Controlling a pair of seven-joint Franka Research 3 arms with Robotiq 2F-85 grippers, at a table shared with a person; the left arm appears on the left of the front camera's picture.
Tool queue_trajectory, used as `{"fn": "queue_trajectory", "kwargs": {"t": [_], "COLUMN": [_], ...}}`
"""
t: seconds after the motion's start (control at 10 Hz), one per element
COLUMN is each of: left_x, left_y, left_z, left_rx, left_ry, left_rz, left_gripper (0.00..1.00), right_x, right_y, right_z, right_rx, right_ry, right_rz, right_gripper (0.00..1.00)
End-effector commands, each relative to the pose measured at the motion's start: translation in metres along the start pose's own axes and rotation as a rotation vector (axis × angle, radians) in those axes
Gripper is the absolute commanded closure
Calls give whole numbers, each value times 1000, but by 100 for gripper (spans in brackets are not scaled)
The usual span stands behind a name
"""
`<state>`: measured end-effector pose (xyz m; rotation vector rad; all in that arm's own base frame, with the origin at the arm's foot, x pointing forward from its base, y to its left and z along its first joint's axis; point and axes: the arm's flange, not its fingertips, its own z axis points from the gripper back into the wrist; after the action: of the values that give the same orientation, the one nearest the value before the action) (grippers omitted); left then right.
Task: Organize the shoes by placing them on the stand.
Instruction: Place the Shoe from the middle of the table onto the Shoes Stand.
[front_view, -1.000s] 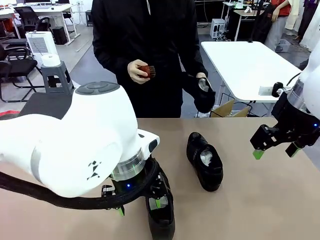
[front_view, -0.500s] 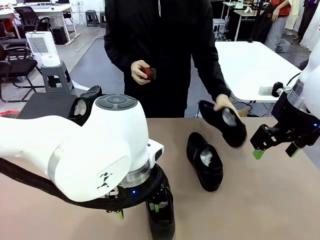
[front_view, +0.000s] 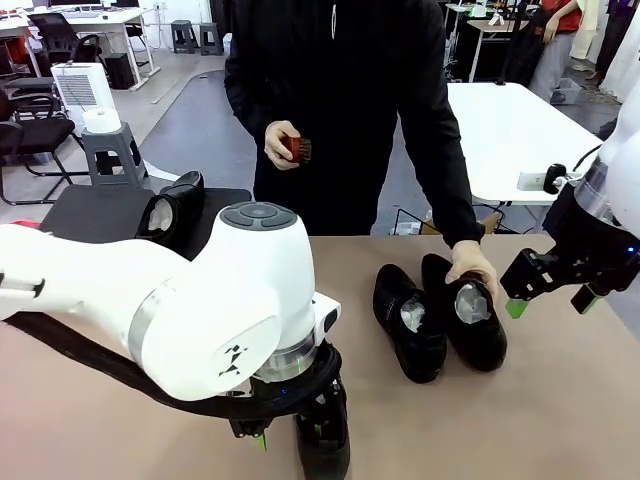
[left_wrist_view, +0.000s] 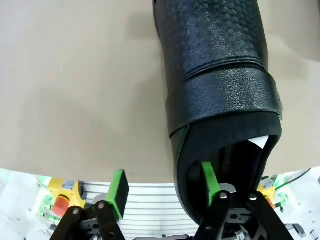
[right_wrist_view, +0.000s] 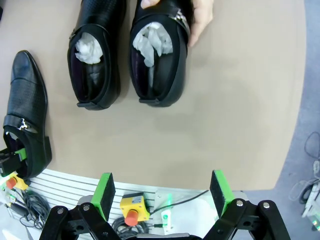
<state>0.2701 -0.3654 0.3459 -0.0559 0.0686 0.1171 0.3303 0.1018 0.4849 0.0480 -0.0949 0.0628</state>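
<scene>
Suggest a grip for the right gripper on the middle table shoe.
Probably the heel rim of the middle shoe, from above: it sits upright, opening up, with paper filling the front but the heel end free for one finger inside, one outside. Its side toward the neighbouring shoe under the person's hand looks tight.

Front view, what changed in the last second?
The person's hand lowered a held shoe onto the table beside the middle shoe, and rests on it. The left arm shifted, uncovering the far shoe on the stand. Unchanged: the middle shoe, the near shoe with the left fingers astride its heel, the right fingers open at the right.
</scene>
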Motion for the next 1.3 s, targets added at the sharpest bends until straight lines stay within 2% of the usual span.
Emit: {"fn": "queue_trajectory", "kwargs": {"t": [0.0, 0.2, 0.3, 0.5, 0.7, 1.1, 1.2], "left_x": [3, 4, 3, 4, 5, 5, 5], "left_y": [-7, -7, -7, -5, -6, -8, -8], "left_z": [0, -1, 0, 1, 0, -1, -2], "left_rx": [13, 10, 10, 10, 6, 7, 0], "left_ry": [-13, -7, -11, -14, -9, -2, -26], "left_rz": [13, 11, 11, 9, 11, 8, -30], "left_gripper": [65, 100, 100, 100, 100, 100, 100], "right_x": [3, 3, 0, -17, -31, -27, -27], "right_y": [0, 0, 0, -78, -125, -141, -146], "right_z": [3, 3, 0, 10, 0, -16, -2], "right_rx": [7, 7, 0, 26, 39, 99, 73], "right_ry": [5, 5, 0, -3, 51, 89, 72], "right_rz": [5, 5, 0, -147, -208, -235, -253], "right_gripper": [0, 0, 0, 0, 0, 0, 0]}}
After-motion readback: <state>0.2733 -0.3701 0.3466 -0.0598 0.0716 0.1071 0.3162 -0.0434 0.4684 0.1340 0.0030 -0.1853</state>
